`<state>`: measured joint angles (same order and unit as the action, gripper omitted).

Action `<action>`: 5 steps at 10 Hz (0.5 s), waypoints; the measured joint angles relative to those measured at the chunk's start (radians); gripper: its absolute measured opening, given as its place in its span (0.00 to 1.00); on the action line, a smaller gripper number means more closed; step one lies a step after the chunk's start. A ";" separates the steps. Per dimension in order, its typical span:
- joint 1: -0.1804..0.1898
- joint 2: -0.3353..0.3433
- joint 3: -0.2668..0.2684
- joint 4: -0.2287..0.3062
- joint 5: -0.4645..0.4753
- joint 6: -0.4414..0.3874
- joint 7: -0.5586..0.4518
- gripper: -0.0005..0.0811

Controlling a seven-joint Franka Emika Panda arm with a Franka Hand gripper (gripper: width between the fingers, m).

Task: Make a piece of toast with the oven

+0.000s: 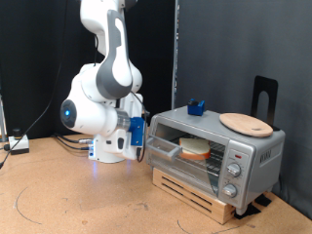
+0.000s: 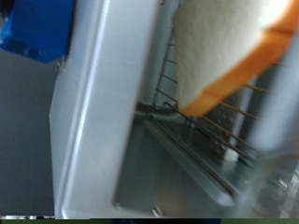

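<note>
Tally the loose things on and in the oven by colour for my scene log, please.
Tan: 1, the round wooden board on top of the oven.
Blue: 1, the small blue object on top.
Orange-brown and pale: 1, the piece of toast on the rack inside.
Black: 1, the upright stand on top.
Total: 4

1. A round wooden board [image 1: 245, 123] sits up top, towards the exterior view's right.
2. A small blue object [image 1: 196, 107] stands near it, further left.
3. A wooden pallet [image 1: 200, 196] rests on the brown counter [image 1: 78, 200].
4. Black curtain [image 1: 210, 49] hangs behind.
</note>
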<state>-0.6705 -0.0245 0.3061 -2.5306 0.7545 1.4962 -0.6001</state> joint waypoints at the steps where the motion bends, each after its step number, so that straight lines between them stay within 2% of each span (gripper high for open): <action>1: 0.015 -0.017 0.020 -0.016 0.023 0.001 0.017 1.00; 3: 0.040 -0.048 0.055 -0.046 0.062 0.007 0.044 1.00; 5: 0.049 -0.070 0.074 -0.075 0.077 0.036 0.063 1.00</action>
<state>-0.6212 -0.0946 0.3800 -2.6059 0.8316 1.5322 -0.5375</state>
